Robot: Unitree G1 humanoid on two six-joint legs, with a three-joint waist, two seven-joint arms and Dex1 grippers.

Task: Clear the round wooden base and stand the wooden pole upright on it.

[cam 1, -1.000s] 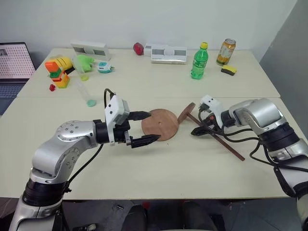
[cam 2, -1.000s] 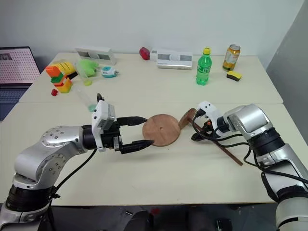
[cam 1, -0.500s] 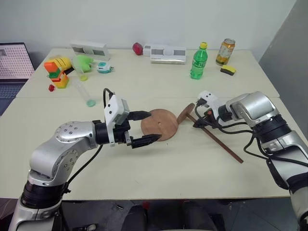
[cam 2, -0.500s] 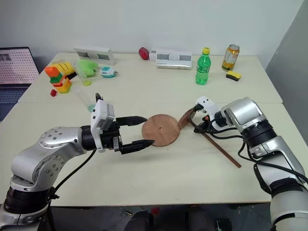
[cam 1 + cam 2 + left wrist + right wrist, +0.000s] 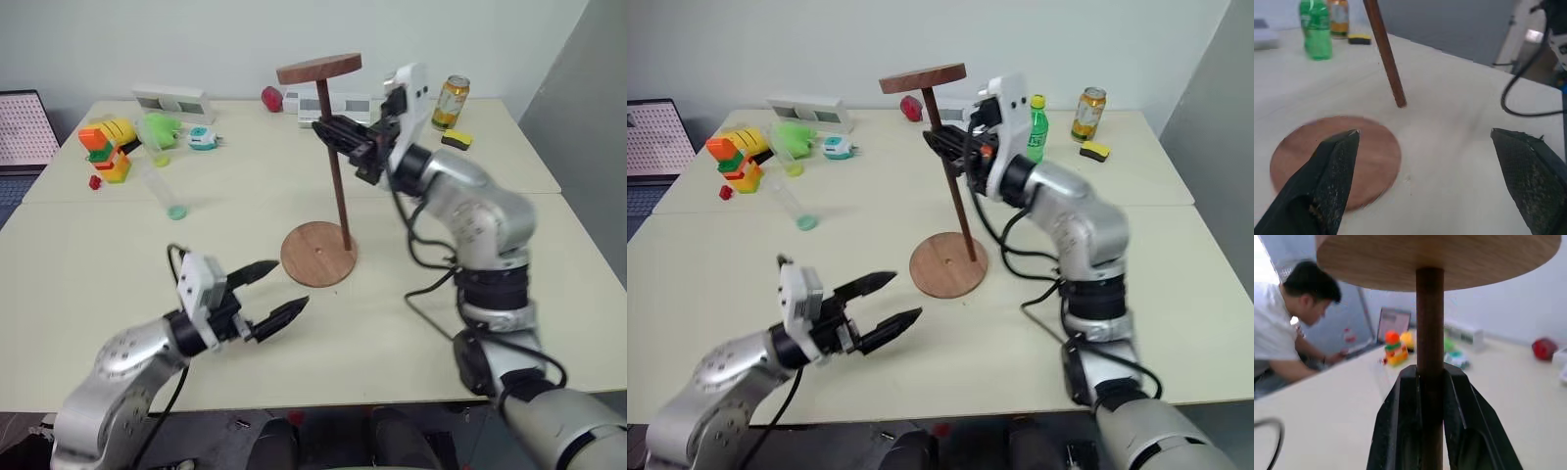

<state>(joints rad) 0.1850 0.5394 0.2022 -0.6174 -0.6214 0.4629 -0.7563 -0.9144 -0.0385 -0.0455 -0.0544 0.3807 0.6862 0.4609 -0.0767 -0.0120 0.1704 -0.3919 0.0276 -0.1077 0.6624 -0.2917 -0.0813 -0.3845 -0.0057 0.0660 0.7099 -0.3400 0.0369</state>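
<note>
The round wooden base (image 5: 312, 259) lies flat mid-table with nothing on it. My right gripper (image 5: 340, 137) is shut on the wooden pole (image 5: 958, 196), holding it upright just below its small disc (image 5: 318, 69), which is at the top. The pole's lower end (image 5: 1400, 102) is at the base's far right rim; I cannot tell whether it touches. In the right wrist view both fingers (image 5: 1400, 421) clamp the rod. My left gripper (image 5: 282, 289) is open and empty, low over the table, near and left of the base (image 5: 1376, 152).
A clear tube with a green bottom (image 5: 165, 191) lies left of the middle. Toy blocks (image 5: 108, 149), white boxes (image 5: 174, 100), a green bottle (image 5: 1036, 129) and a can (image 5: 450, 102) line the far side. A person (image 5: 1283, 333) sits beyond the table.
My right gripper has lifted the pole off the table and swung it upright, leftward to the base. The left gripper has drawn back and down toward the near edge, still open.
</note>
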